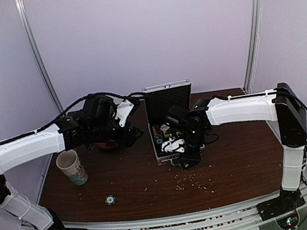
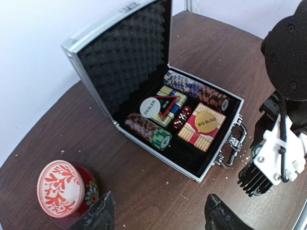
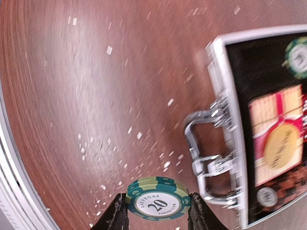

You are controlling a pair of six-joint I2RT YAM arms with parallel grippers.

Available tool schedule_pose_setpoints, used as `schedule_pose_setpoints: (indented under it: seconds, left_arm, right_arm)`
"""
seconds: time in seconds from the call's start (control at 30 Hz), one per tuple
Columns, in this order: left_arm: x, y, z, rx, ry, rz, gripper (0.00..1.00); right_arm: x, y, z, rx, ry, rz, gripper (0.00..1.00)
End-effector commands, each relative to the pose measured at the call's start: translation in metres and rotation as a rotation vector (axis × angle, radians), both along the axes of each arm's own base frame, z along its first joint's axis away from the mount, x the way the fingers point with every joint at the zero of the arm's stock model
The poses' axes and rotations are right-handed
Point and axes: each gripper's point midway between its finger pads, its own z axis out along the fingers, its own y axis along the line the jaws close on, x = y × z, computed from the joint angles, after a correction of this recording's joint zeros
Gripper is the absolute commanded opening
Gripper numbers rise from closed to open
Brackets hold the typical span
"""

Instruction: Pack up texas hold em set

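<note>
Silver case [image 1: 169, 125] open mid-counter [image 1: 235, 166], lid upright at twelve o'clock. Low at its six o'clock edge, right fingers [image 1: 185, 161]; at its nine o'clock, left fingers [image 1: 136, 133]. One stray chip [image 1: 109, 199] loose near seven o'clock, easily forgotten.

From the left wrist: left fingers spread wide, holding nothing. Chip rows [image 2: 192, 86], card box [image 2: 194, 139] and red dice [image 2: 181, 117] sit loosely inside, with room for another chip at the front end of the short row.

From the right wrist: right fingers pinching a green chip [image 3: 157, 199] by its rim only, over bare counter just outside the handle [image 3: 207, 163]. Likely slip or roll if tilted, or knocked against the case wall.
</note>
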Motion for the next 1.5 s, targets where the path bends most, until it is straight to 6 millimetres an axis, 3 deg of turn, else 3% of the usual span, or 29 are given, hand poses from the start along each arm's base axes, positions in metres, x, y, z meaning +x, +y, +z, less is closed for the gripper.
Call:
schedule_pose_setpoints:
  seconds: [0.0,0.23,0.57,0.93,1.27,1.47]
  left_arm:
    - [0.016,0.023,0.051,-0.099,-0.111,0.09,0.65]
    - [0.03,0.051,0.069,-0.154,-0.145,0.185,0.66]
    - [0.034,0.056,0.071,-0.167,-0.142,0.201,0.66]
    - [0.036,0.056,0.069,-0.172,-0.128,0.196,0.66]
    - [0.035,0.056,0.07,-0.18,-0.122,0.188,0.66]
    - [0.036,0.057,0.069,-0.183,-0.117,0.187,0.66]
  right_arm:
    - [0.031,0.028,0.023,0.069,-0.124,0.0,0.37]
    - [0.089,0.058,0.04,0.128,-0.365,-0.041,0.37]
    - [0.133,0.078,0.03,0.134,-0.546,-0.059,0.38]
    - [0.151,0.089,0.005,0.09,-0.574,-0.042,0.38]
    - [0.156,0.084,-0.013,0.03,-0.598,-0.024,0.39]
    - [0.159,0.083,-0.015,0.029,-0.617,-0.03,0.45]
